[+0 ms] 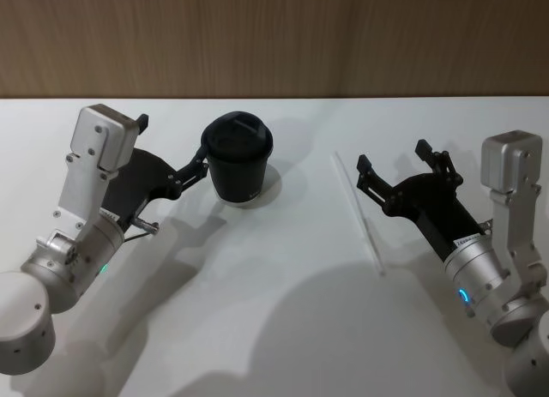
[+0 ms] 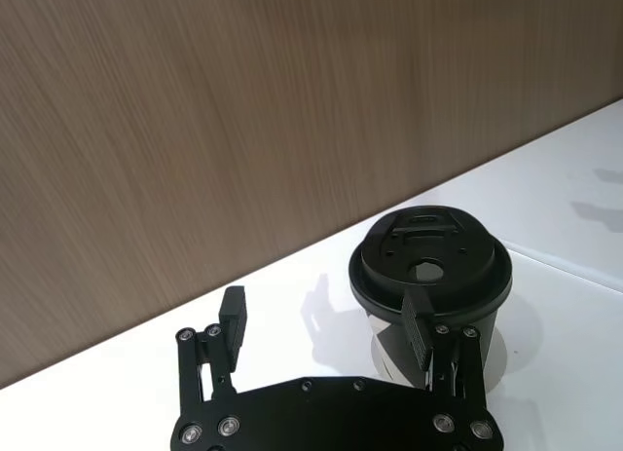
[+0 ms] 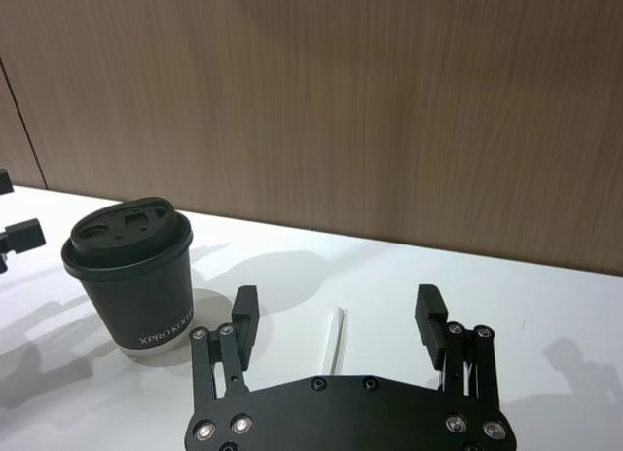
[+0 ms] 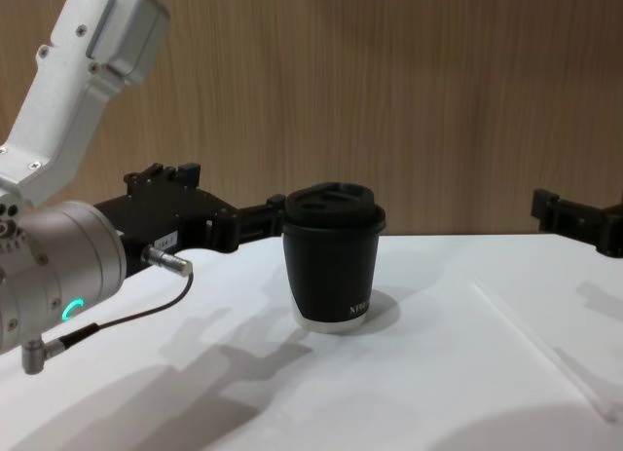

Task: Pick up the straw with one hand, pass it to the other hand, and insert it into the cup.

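The black cup (image 1: 238, 159) with its domed lid stands upright at the back of the white table. My left gripper (image 1: 171, 144) is open just to its left, and one finger (image 2: 420, 326) lies close against the cup (image 2: 430, 276) wall, with the cup outside the jaws. The thin white straw (image 1: 356, 210) lies flat on the table to the right of the cup. My right gripper (image 1: 392, 157) hovers open at the straw's right, holding nothing. In the right wrist view the straw (image 3: 335, 336) shows on the table between that gripper's (image 3: 337, 310) fingers, and the cup (image 3: 136, 276) stands off to one side.
A wood-panelled wall (image 1: 274, 37) runs along the table's far edge. The white table (image 1: 283, 320) stretches bare toward me, crossed by arm shadows. In the chest view the cup (image 4: 331, 266) stands mid-table, the straw (image 4: 540, 346) to its right, the left gripper (image 4: 224, 198) beside it.
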